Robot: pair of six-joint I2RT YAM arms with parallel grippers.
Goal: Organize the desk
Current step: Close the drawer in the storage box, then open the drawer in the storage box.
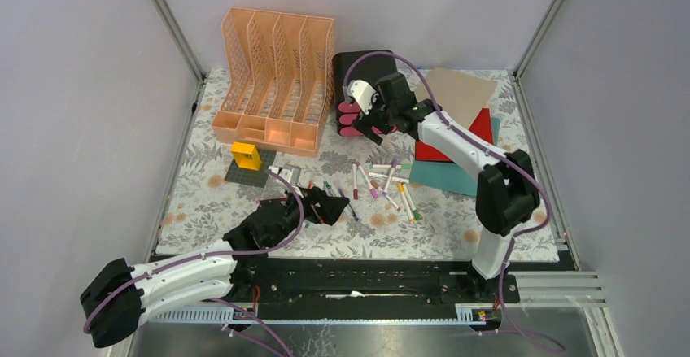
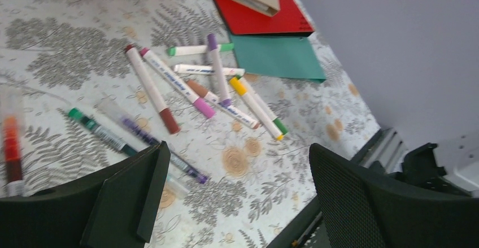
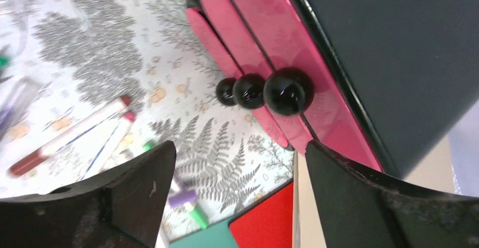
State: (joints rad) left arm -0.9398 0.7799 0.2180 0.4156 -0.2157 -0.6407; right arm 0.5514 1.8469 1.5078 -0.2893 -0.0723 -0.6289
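Note:
The desk (image 1: 203, 202) has a pale cloth with grey ferns and tan flowers. Several markers (image 1: 386, 182) lie scattered at its middle and also show in the left wrist view (image 2: 192, 84). My left gripper (image 1: 329, 206) is open and empty, well above the left end of the scatter (image 2: 237, 169); a green marker (image 2: 96, 129) and a purple marker (image 2: 158, 149) lie by its left finger. My right gripper (image 1: 376, 121) is open and empty (image 3: 240, 163), just in front of the black drawer box (image 1: 362, 68) with pink fronts (image 3: 265, 27) and black knobs (image 3: 288, 91).
An orange slotted file rack (image 1: 272, 76) stands at the back left. A yellow block (image 1: 246, 156) sits on a grey baseplate (image 1: 244, 174). Beige (image 1: 460, 93), red (image 1: 480, 129) and teal (image 1: 443, 176) folders lie overlapped at the right. A metal frame (image 1: 195, 89) edges the desk.

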